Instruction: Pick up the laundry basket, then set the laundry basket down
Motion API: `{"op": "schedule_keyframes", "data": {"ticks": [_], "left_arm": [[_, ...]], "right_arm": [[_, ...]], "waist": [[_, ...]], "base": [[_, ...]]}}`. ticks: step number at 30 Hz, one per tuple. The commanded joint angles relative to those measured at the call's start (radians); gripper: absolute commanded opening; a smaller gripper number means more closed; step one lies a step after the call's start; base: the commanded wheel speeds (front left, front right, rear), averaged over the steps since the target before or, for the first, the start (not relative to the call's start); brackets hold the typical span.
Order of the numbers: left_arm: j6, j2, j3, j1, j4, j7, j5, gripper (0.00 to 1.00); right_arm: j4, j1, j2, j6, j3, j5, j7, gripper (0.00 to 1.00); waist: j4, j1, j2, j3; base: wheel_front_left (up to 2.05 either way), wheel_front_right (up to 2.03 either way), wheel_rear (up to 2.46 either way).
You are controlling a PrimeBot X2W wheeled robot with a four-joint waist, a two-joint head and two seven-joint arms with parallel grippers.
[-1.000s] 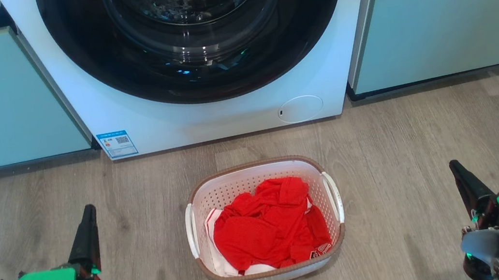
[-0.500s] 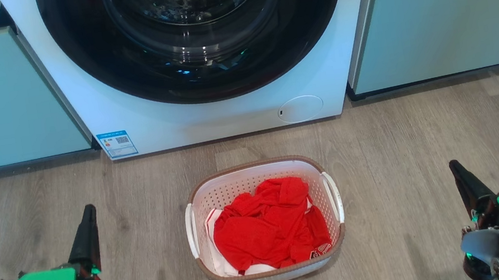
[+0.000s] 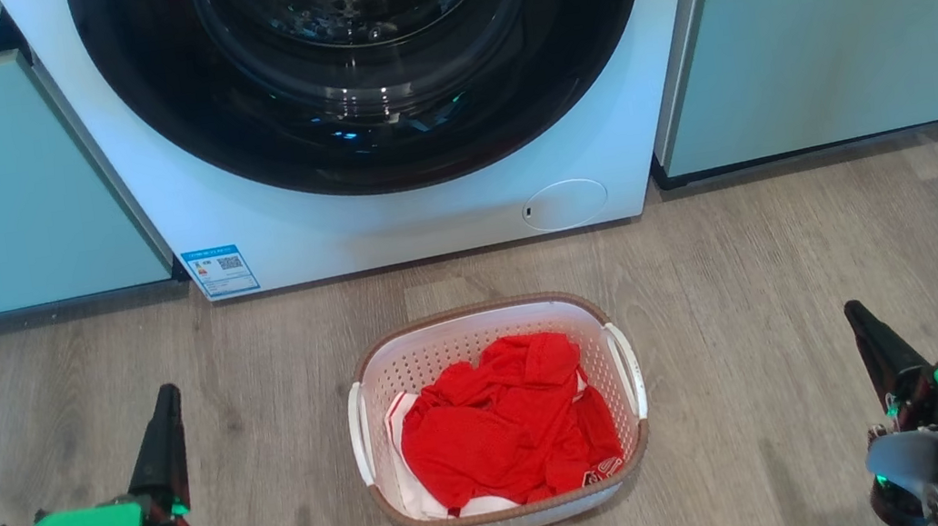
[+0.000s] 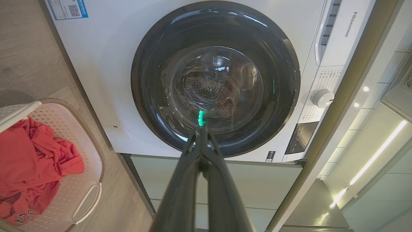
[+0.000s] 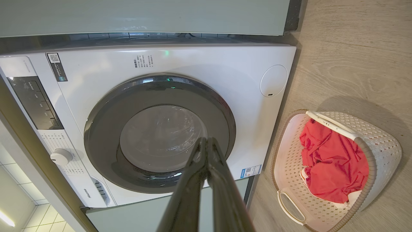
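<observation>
comparing this moment with the second before it, nothing has changed: the basket (image 3: 445,351) sits on the same patch of floor (image 3: 801,271), and both grippers hang where they were, low at either side of the head view. that stillness suggests the task has not really begun, and the whole pick-up is still to do.

the basket stands upright on the floor in front of the washer (image 3: 391,228), a little apart from it and roughly midway between the arms. the left gripper (image 3: 167,399) is well off to its left and the right gripper (image 3: 854,314) well off to its right, neither touching it. in the left wrist view the two dark fingers (image 4: 180,193) press together to a point with nothing between them. the right wrist view shows its own fingers (image 5: 185,193) the same way. both are fully closed and empty.

inside the basket lies a crumpled heap of red cloth (image 3: 501,424), with a bit of white cloth (image 3: 483,506) showing under it at the near edge. the heap sits below the brown rim (image 3: 475,307) and leaves the far wall bare. the left handle (image 3: 358,434) and right handle (image 3: 628,369) are both free of cloth. the washer door (image 3: 368,66) is closed, and its dark glass hides whether anything lies in the drum.

as a judgement, the fingers would have to open and each arm come inward to a handle before any lift.
</observation>
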Motion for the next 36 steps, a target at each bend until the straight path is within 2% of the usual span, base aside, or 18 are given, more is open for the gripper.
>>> {"op": "schedule_keyframes", "data": {"ticks": [1,36], "left_arm": [[-0.007,0.009,0.037,-0.058,-0.029,0.005,0.009,0.0],[-0.007,0.009,0.036,-0.058,-0.029,0.004,0.009,0.0]], "right_arm": [[-0.034,-0.047,-0.007,-0.002,0.017,-0.011,0.008,0.0],[-0.034,-0.047,-0.007,-0.002,0.017,-0.011,0.008,0.0]], "waist": [[0.0,0.0,-0.0001,0.0],[0.0,0.0,-0.0001,0.0]], "base": [[0.0,0.0,0.0],[0.0,0.0,0.0]]}}
